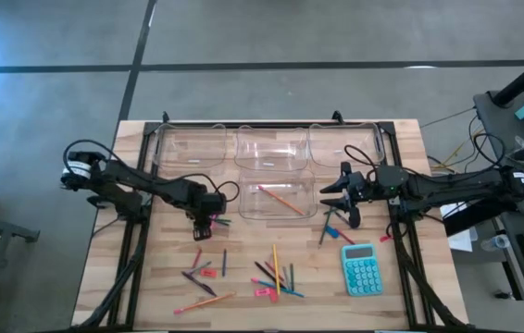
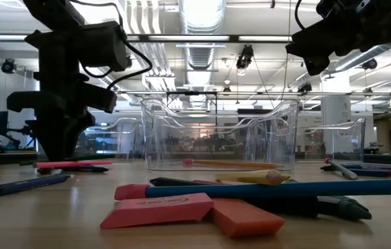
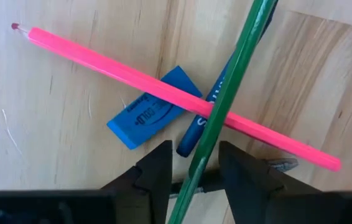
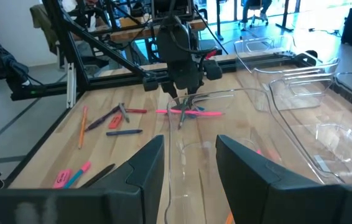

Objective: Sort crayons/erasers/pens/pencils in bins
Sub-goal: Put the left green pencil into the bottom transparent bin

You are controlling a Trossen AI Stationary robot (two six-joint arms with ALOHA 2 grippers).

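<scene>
left hand (image 3: 193, 165): fingers part open around green pencil (image 3: 229, 87) above pink pencil (image 3: 163, 93), blue eraser (image 3: 151, 115) | right hand (image 4: 188, 158): part open, empty, over bin (image 1: 280, 215)

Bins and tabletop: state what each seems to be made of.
Bins: clear, glossy plastic by the look; the wood and a pencil show through the walls. Tabletop: pale wood in jointed strips, matte, with visible grain; possibly butcher block.

The table (image 1: 151, 296) is pale planked wood, smooth and matt. The bins (image 1: 276, 148) are clear, glossy plastic. The pink pencil (image 3: 132, 74) looks glossy, the blue eraser (image 3: 142, 118) matt and rubbery, the fingers (image 3: 154, 174) matt black.
</scene>
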